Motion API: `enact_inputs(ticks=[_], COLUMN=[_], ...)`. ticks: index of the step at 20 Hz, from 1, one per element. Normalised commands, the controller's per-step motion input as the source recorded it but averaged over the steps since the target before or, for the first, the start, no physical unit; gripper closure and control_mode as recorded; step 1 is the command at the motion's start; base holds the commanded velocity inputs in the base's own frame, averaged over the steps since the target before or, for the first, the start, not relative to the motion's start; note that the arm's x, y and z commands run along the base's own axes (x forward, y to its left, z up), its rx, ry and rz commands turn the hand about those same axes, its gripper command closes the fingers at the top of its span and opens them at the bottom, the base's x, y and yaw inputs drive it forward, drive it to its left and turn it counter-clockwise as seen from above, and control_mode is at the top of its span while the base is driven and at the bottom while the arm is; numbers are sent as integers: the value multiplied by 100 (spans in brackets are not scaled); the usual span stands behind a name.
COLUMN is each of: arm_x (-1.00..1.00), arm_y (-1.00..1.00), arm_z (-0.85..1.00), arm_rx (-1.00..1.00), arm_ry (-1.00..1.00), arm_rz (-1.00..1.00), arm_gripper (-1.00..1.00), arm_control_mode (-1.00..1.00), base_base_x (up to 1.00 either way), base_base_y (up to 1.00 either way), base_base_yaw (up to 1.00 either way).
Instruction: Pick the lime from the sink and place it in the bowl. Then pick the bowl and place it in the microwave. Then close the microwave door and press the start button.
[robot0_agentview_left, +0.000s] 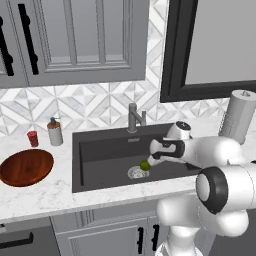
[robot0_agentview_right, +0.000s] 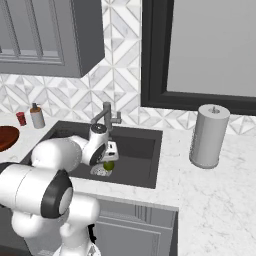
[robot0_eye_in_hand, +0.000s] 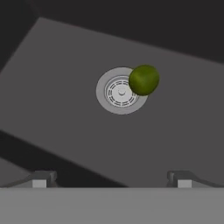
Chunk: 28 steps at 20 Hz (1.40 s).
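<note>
The lime (robot0_eye_in_hand: 144, 80) lies on the floor of the dark sink (robot0_agentview_left: 100, 150), touching the rim of the round metal drain (robot0_eye_in_hand: 118, 92). The left base view has the lime (robot0_agentview_left: 145, 165) just under my hand. My gripper (robot0_eye_in_hand: 111, 178) hangs open inside the basin, a short way above the lime (robot0_agentview_right: 108, 165), with nothing between its fingers. The reddish-brown wooden bowl (robot0_agentview_left: 26, 167) sits empty on the counter left of the sink, and its edge (robot0_agentview_right: 5, 138) also shows in the right base view. The microwave and its door are out of view.
A grey faucet (robot0_agentview_left: 133, 117) stands behind the sink. A soap dispenser (robot0_agentview_left: 54, 132) and a small red cup (robot0_agentview_left: 33, 138) stand behind the bowl. A paper towel roll (robot0_agentview_right: 209, 136) stands on the counter right of the sink. Wall cabinets hang above.
</note>
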Motion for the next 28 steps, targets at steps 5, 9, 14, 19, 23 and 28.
enact_inputs(ticks=[5,9,14,19,23,28], arm_x=[20,26,35,33,28,27], arm_y=[8,13,6,0,0,0], arm_z=[-27,-29,-26,-20,-28,-30], arm_rx=[0,0,0,0,0,0], arm_ry=[2,0,0,0,0,0], arm_rz=[1,0,0,0,0,0], arm_gripper=[-100,-100,-100,-100,-100,-100], arm_control_mode=[-100,-100,-100,-100,-100,-100], base_base_x=[0,0,0,0,0,0], base_base_y=[0,0,0,0,0,0], base_base_yaw=[0,0,0,0,0,0])
